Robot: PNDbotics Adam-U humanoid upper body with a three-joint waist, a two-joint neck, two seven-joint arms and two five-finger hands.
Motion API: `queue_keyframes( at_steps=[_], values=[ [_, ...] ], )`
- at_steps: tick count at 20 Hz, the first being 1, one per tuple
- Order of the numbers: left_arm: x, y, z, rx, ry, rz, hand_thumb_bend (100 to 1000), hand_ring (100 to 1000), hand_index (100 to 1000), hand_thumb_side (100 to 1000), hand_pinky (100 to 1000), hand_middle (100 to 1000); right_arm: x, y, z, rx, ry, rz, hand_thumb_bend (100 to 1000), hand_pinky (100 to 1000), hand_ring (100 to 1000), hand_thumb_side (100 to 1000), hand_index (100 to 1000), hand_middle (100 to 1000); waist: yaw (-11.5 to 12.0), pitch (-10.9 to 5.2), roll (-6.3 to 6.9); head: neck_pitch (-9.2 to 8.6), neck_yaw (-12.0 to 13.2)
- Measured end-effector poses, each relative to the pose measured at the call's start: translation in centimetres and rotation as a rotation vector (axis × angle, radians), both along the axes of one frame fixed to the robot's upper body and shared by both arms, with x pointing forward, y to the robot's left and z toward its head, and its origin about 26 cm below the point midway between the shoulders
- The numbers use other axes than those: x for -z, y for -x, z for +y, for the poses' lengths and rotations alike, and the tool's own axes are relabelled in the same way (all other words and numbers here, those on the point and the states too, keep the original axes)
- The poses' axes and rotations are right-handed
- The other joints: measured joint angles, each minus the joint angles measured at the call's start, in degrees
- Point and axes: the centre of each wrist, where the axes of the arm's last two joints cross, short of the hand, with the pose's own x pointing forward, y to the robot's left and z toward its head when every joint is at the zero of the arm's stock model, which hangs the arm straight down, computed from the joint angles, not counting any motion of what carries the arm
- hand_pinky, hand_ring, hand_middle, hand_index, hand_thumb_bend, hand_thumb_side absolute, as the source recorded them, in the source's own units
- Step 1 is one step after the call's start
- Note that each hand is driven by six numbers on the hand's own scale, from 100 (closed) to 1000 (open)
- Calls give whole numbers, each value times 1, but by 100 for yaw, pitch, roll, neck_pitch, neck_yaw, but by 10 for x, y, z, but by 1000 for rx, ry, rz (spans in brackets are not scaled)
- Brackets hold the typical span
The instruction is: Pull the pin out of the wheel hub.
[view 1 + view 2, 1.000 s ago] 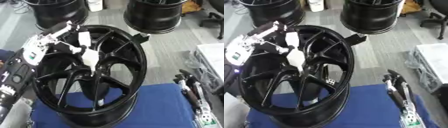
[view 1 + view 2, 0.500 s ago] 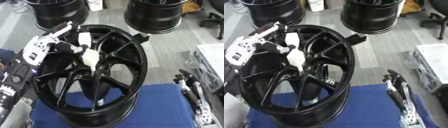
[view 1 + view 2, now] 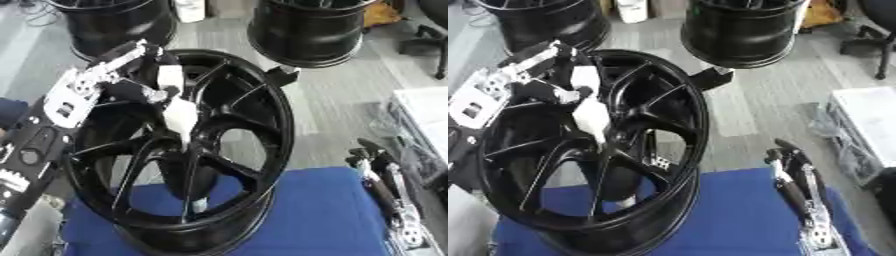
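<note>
One white pin (image 3: 181, 116) angled upward from the wheel hub (image 3: 188, 150), left hand (image 3: 131, 75) gripping.

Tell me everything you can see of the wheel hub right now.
The wheel hub is a glossy black alloy wheel with thin, paired spokes running from a dark centre to a deep rim. It lies flat on a blue mat, its face turned toward the camera. A white pin-like piece sits at the centre. The left robot hand reaches over the upper rim, fingers at that piece. The right robot hand lies apart on the mat.
</note>
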Motion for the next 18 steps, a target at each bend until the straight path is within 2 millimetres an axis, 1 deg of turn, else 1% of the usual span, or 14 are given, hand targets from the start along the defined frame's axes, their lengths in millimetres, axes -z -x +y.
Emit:
queue_keyframes(
  at_steps=[4, 7, 11, 15, 17, 18],
  values=[
    [-10, -1, -1, 0, 32, -2, 314, 118, 356, 287, 388, 181, 0, 0, 1, 0, -3, 0, 100, 708, 654, 591, 831, 641, 2, -1, 0, 0, -5],
    [-23, -1, 2, -4, 65, -5, 316, 117, 355, 287, 388, 178, 0, 0, 1, 0, -3, 0, 100, 708, 654, 593, 831, 641, 3, -2, 0, 0, -10],
    [-55, 1, 9, -3, 133, -42, 318, 122, 358, 271, 390, 184, 0, 0, 1, 1, -3, 1, 100, 708, 654, 594, 831, 641, 34, -9, 3, 0, -48],
    [-97, 14, 30, -1, 225, -92, 317, 128, 360, 246, 393, 189, 1, 1, 0, 9, -4, 3, 100, 708, 653, 596, 830, 641, 92, -26, 21, 0, -110],
    [-117, 25, 47, -6, 271, -123, 319, 130, 362, 238, 393, 191, 3, 2, -2, 19, -6, 7, 100, 708, 653, 598, 830, 640, 132, -37, 43, 0, -163],
    [-124, 33, 59, -19, 291, -133, 319, 130, 362, 236, 393, 192, 4, 3, -3, 26, -6, 11, 100, 708, 653, 599, 830, 640, 156, -48, 56, 0, -193]
  ],
)
